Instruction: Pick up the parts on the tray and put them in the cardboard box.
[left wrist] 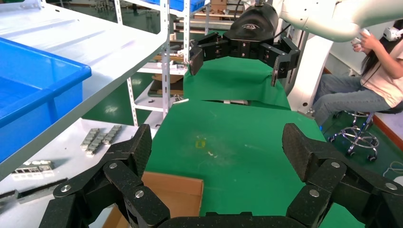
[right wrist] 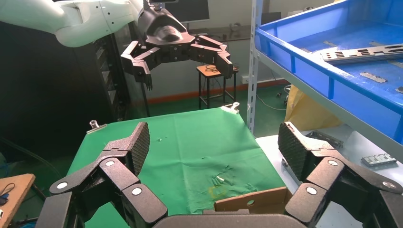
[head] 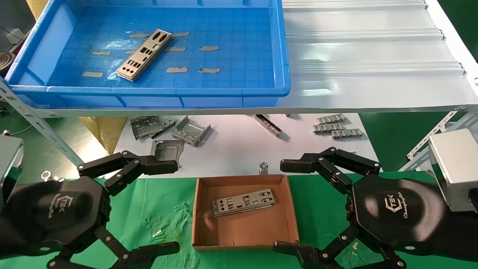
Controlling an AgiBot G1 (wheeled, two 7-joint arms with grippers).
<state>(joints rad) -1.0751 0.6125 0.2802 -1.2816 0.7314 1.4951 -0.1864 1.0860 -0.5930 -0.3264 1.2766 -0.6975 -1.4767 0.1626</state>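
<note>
1. Green cloth [head: 164,213] covers the near work surface; a white sheet [head: 239,145] lies beyond it, under a white corrugated shelf [head: 366,56].
2. Tray [head: 33,71], bright blue, stands on the far left of the shelf; tan tape strips [head: 176,69] dot its gridded floor.
3. One part [head: 145,54], a punched silver plate, lies diagonally on the tray floor, left of centre.
4. Cardboard box [head: 244,228] rests on the cloth at near centre, between the two grippers; a second plate [head: 243,202] lies flat inside, toward its far wall.
5. Left gripper [head: 164,207] hovers left of the box, fingers spread wide, holding nothing; seen from the right wrist at [right wrist: 183,59].
6. Right gripper [head: 287,205] hovers right of the box, likewise wide open and empty; seen from the left wrist at [left wrist: 237,59].
7. Grey bent brackets [head: 190,130] and ribbed connector strips [head: 338,127] lie on the white sheet, beyond the box.
</note>
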